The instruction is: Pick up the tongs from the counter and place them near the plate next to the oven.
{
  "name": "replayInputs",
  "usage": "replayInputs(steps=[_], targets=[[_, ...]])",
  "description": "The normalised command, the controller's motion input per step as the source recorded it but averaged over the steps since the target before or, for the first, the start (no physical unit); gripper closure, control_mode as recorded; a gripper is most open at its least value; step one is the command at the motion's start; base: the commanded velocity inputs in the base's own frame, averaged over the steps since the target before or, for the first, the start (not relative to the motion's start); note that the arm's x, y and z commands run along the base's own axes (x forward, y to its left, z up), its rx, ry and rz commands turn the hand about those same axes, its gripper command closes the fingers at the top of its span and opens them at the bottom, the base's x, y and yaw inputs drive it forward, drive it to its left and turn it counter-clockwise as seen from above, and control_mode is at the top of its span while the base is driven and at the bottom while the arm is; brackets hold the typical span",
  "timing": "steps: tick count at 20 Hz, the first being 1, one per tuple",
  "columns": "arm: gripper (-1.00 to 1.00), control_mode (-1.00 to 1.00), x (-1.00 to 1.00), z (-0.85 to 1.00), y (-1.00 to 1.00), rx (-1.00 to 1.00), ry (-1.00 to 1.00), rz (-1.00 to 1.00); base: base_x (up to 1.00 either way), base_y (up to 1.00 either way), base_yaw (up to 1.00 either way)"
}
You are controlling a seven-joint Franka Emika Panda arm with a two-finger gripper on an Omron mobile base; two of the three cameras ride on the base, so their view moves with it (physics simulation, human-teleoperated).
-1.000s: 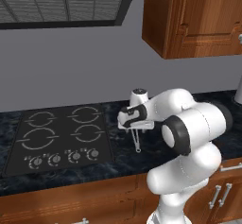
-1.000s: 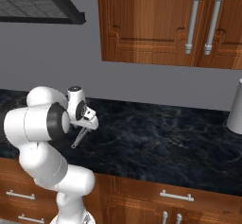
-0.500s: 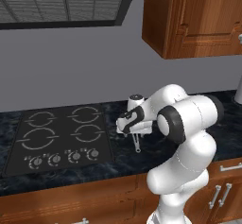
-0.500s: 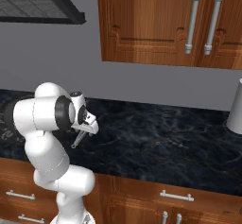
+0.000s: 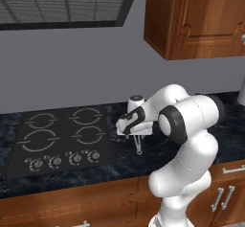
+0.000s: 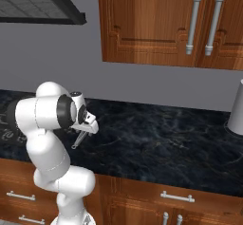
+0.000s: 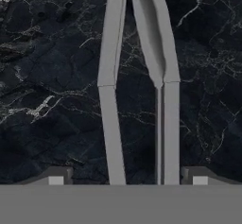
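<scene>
- Sitting left in the left base view, the hob point(image 5: 62, 140) is unchanged.
- Lying under the fingers point(image 7: 123, 176), the tongs point(image 5: 138, 143) have stayed on the tabletop point(image 6: 156, 138) through the elbow's swing.
- Fingers wide, arms between; real grip unclear, and not yet lifted, so closing and lifting come next.

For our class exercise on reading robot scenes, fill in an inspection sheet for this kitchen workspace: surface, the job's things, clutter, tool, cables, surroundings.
Surface: black marbled counter, glossy.
Job's things: tongs lie under the tool on the counter, beside the stovetop; both arms run up the hand view.
Clutter: grey container at the counter's far right.
Tool: tool points down, fingers outside the tongs' arms.
Cables: nothing seen.
Surroundings: four-burner stovetop with knobs, range hood above, wooden wall cabinets, drawers below.
</scene>
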Motion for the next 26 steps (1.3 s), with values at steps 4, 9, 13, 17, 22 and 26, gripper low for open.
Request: replayInputs(steps=[4, 9, 13, 17, 22, 26], targets=[[1.0, -1.0, 0.0, -0.51, 0.0, 0.0, 0.0, -0.03, 0.0, 0.0, 0.0], [1.0, -1.0, 0.0, -0.47, 0.0, 0.0, 0.0, -0.05, 0.0, 0.0, 0.0], [1.0, -1.0, 0.0, -0.34, 0.0, 0.0, 0.0, -0.1, 0.0, 0.0, 0.0], [1.0, -1.0, 0.0, -0.16, 0.0, 0.0, 0.05, -0.12, 0.0, 0.0, 0.0], [1.0, -1.0, -0.06, 0.07, -0.26, 0.0, 0.15, -0.17, 0.0, 0.0, 0.0], [1.0, -1.0, -0.49, 0.53, -0.77, 0.04, 0.2, -0.11, 0.0, 0.0, 0.0]])
